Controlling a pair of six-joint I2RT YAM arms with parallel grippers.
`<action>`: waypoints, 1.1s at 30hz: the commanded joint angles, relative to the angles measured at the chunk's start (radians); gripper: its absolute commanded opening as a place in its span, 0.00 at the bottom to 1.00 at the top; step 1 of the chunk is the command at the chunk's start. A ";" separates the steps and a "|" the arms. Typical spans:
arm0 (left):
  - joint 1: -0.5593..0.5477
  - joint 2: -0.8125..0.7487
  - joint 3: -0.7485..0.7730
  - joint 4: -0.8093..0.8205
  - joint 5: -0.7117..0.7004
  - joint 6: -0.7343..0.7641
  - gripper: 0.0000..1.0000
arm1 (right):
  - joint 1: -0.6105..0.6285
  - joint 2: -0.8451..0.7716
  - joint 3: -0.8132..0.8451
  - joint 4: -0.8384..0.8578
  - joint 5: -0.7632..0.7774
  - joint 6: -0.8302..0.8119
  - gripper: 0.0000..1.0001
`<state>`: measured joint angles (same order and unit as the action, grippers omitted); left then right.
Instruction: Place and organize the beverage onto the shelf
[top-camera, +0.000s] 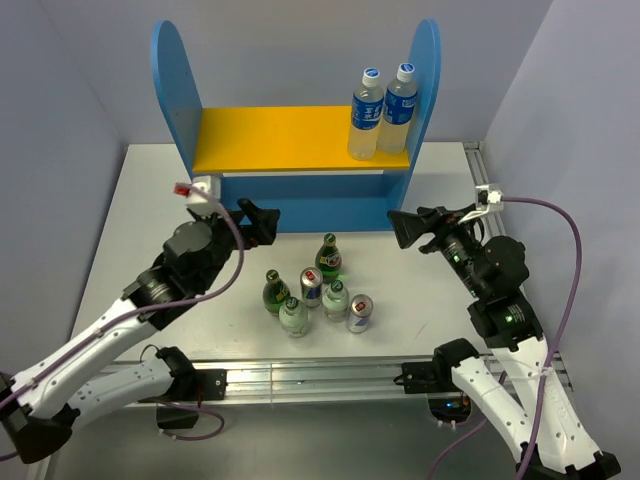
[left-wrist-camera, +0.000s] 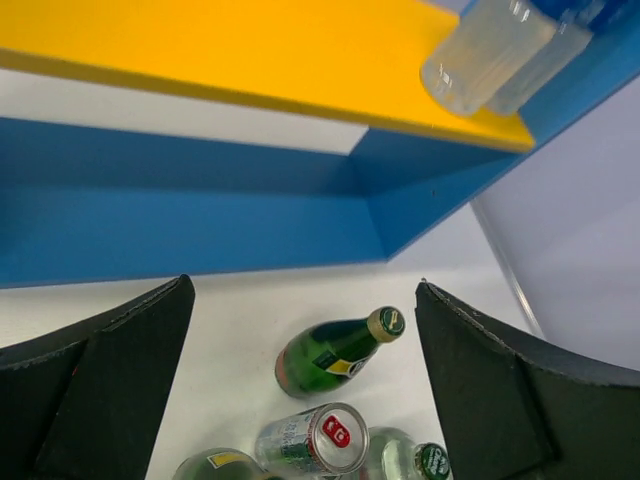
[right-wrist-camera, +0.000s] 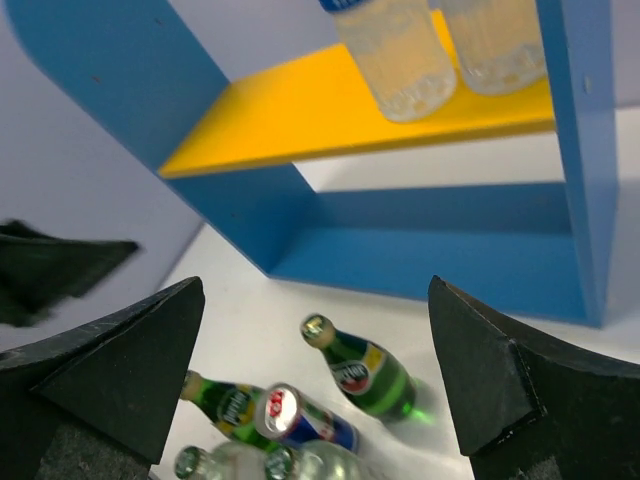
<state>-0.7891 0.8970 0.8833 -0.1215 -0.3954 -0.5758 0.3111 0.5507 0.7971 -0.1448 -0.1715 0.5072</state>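
**Jaws.** The jaws of the left gripper (top-camera: 262, 222) are found spread wide, with nothing between them. The jaws of the right gripper (top-camera: 403, 228) are likewise spread and bare. Both are held above the white desk (top-camera: 150, 200), facing each other, between the drinks and the shelf front.

**Progress.** Nearer the arm bases, the six drinks are grouped upright on the desk: two dark green glass bottles (top-camera: 328, 257), two short clear bottles with green labels (top-camera: 293, 317) and two silver-blue-red cans (top-camera: 311, 287). None is seen on the blue two-level shelf (top-camera: 172, 90). The task is therefore judged not yet begun, and all six placements remain.

**Surroundings.** Two tall clear plastic bottles with blue caps (top-camera: 368, 112) are stood close together at the right end of the yellow upper board (top-camera: 280, 138), so that end is taken. The lower level is only partly visible and appears unoccupied. The drinks are packed close, so neighbours may be knocked by spread jaws. The green bottle nearest the shelf is judged the easiest first pick.
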 joint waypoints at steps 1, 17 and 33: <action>-0.060 -0.079 0.023 -0.059 -0.174 0.036 0.99 | 0.019 -0.017 -0.013 -0.071 0.059 -0.067 1.00; -0.228 -0.190 -0.294 0.089 -0.368 0.063 0.99 | 0.057 -0.067 -0.125 -0.064 0.150 -0.096 1.00; -0.275 -0.128 -0.345 0.140 -0.349 0.011 0.99 | 0.060 -0.054 -0.153 -0.073 0.219 -0.079 0.99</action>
<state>-1.0386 0.7780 0.5358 -0.0040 -0.7322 -0.5426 0.3634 0.5014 0.6533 -0.2321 0.0231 0.4282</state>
